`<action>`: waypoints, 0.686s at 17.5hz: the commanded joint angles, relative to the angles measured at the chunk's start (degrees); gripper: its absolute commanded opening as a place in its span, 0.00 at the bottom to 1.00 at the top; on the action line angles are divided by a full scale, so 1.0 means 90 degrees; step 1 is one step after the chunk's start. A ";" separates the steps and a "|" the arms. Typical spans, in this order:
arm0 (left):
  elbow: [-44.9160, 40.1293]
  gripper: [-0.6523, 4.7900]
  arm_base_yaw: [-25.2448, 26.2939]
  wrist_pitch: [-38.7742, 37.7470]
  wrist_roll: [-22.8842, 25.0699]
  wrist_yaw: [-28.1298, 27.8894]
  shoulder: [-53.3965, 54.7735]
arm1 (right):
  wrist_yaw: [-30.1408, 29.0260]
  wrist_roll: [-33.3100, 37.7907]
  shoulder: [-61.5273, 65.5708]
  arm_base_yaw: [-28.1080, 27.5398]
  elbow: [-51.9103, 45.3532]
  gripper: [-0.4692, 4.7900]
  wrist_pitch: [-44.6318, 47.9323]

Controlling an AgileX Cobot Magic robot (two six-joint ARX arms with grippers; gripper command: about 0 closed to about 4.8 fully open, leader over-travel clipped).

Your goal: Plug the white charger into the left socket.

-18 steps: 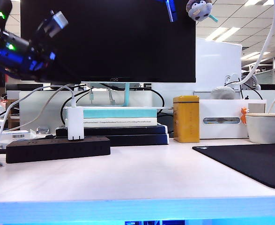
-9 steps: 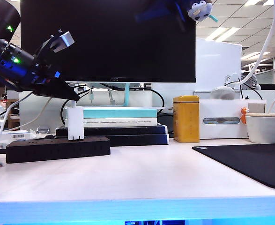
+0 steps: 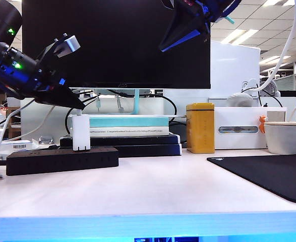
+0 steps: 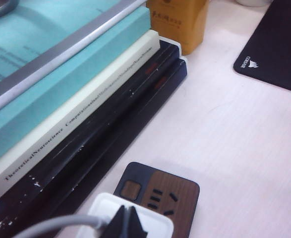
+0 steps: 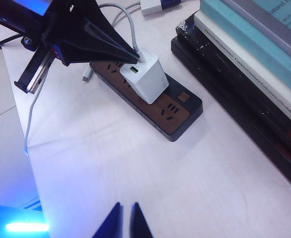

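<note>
The white charger [image 3: 80, 132] stands upright on the black power strip [image 3: 62, 160], its thin white cable [image 4: 46, 227] leaving from its top. From the upper left, my left gripper [image 3: 81, 107] reaches down with its shut tips right at the charger's top [image 4: 152, 224], beside the cable root, and nothing is clamped between them. The socket under the charger is hidden; a free outlet [image 4: 161, 197] and a switch show at the strip's end. My right gripper [image 3: 163, 49] hangs high in front of the monitor, far from the strip. Its fingers [image 5: 125, 206] show a narrow slit between them and hold nothing.
A stack of black and teal books [image 3: 122, 133] lies directly behind the strip. A yellow tin [image 3: 200, 127], a white box [image 3: 238, 128] and a cup [image 3: 286, 137] stand at the back right. A black mat [image 3: 274, 176] covers the right front. The monitor [image 3: 117, 40] rises behind.
My left gripper came down to the charger's top and has held there. The right gripper has swung into view at the top of the exterior view, and its fingers have parted slightly.
</note>
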 commanded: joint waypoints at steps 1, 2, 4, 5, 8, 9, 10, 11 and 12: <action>0.0012 0.11 -0.0024 0.0041 0.0022 0.0007 -0.0012 | -0.0039 -0.0041 -0.0063 0.0012 0.0044 0.16 -0.0019; 0.0012 0.11 -0.0024 0.0041 0.0024 0.0005 -0.0012 | -0.0046 -0.0041 -0.0063 0.0015 0.0044 0.16 -0.0049; 0.0012 0.11 -0.0029 0.0039 0.0017 0.0022 -0.0010 | -0.0151 -0.0041 -0.0063 0.0015 0.0044 0.16 -0.0085; 0.0012 0.11 -0.0034 0.0039 0.0000 0.0102 -0.0012 | -0.0214 -0.0044 -0.0063 0.0015 0.0044 0.16 -0.0078; 0.0012 0.11 -0.0066 0.0034 -0.0051 0.0240 -0.0022 | -0.0223 -0.0041 -0.0063 0.0015 0.0044 0.16 -0.0046; 0.0012 0.11 -0.0119 0.0002 -0.0049 0.0255 -0.0022 | -0.0223 -0.0039 -0.0063 0.0015 0.0044 0.16 -0.0044; 0.0012 0.11 -0.0180 -0.0078 -0.0044 0.0175 -0.0019 | -0.0226 -0.0039 -0.0063 0.0015 0.0044 0.16 -0.0056; 0.0012 0.11 -0.0274 -0.0243 0.0029 -0.0095 -0.0012 | -0.0226 -0.0039 -0.0063 0.0015 0.0044 0.16 -0.0066; 0.0012 0.11 -0.0328 -0.0384 0.0075 -0.0403 -0.0010 | -0.0228 -0.0036 -0.0063 0.0015 0.0044 0.16 -0.0063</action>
